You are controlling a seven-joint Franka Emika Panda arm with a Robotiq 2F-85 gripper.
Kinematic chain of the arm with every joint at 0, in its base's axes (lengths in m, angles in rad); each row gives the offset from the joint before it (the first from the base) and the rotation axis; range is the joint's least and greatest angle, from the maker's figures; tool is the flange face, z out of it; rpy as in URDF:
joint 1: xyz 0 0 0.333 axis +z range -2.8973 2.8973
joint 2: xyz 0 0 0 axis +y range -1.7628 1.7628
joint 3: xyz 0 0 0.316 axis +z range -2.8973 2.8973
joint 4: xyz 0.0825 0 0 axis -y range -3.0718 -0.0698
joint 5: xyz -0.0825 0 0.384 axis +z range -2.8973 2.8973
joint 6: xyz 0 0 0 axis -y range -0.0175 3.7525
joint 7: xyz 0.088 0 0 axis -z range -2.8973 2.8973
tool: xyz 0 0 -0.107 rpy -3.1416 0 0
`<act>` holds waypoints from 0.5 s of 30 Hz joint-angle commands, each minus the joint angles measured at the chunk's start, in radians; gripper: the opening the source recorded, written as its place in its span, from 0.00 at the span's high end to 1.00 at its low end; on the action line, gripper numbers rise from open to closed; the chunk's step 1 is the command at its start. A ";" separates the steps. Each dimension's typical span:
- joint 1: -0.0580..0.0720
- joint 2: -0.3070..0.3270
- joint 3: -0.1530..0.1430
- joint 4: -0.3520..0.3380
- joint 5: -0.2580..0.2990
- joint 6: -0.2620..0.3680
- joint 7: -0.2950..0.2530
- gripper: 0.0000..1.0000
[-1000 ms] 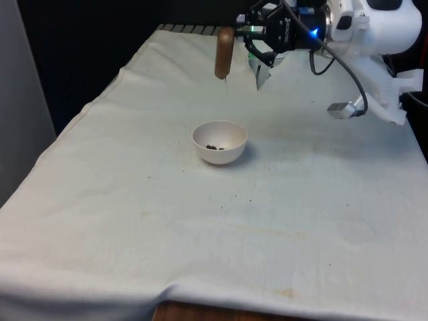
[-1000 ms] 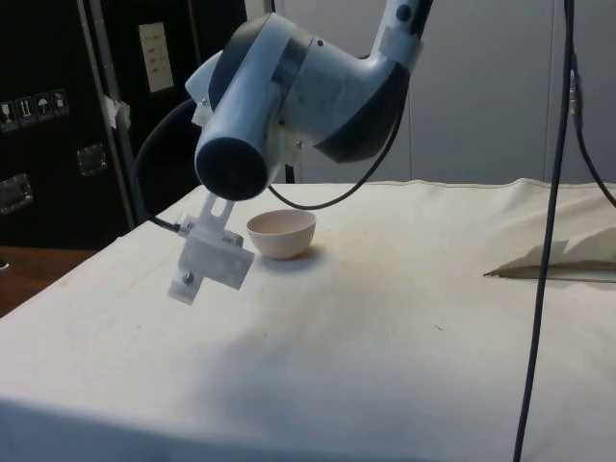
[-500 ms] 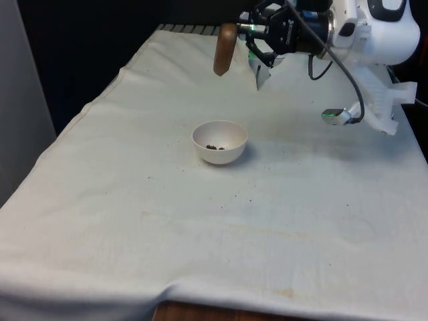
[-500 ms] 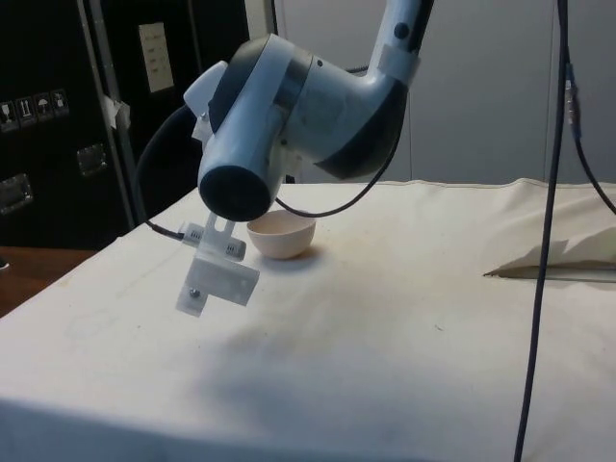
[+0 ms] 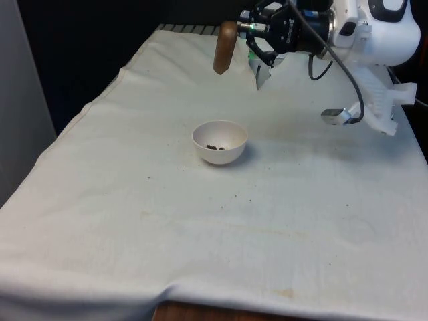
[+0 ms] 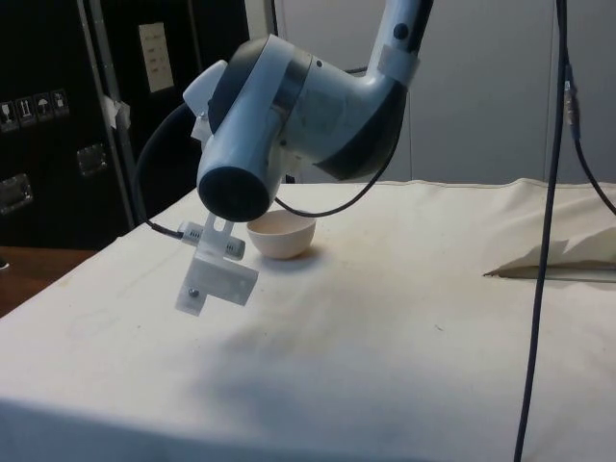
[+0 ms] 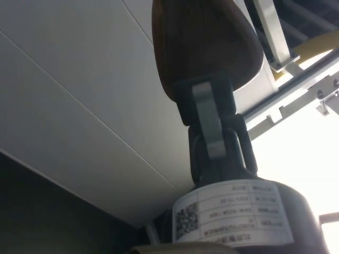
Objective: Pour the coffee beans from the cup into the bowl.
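A brown cup [image 5: 224, 48] hangs high over the table's far end, turned almost mouth-down, with my gripper [image 5: 249, 30] shut on it from the front view's right. In the wrist view the cup [image 7: 204, 42] sits at the end of a black finger [image 7: 206, 114]. Below and nearer the camera, a white bowl [image 5: 220, 142] rests on the cloth with a few dark coffee beans [image 5: 215, 146] at its bottom. From the side the bowl [image 6: 285, 234] is partly hidden behind the arm.
A few stray beans [image 5: 235, 196] lie on the white cloth in front of the bowl. A folded crease of cloth [image 6: 553, 262] rises at the side view's right. A black cable [image 6: 541, 231] hangs down there.
The arm's wrist has sunk slightly and the cup has risen a little and tilted, staying over the far end of the table. The bowl has not moved.
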 commanded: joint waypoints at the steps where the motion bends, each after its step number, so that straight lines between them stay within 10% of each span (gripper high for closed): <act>1: 0.000 0.001 0.000 0.001 0.000 -0.001 0.001 1.00; 15: -0.004 0.003 0.001 0.004 0.000 0.008 0.001 1.00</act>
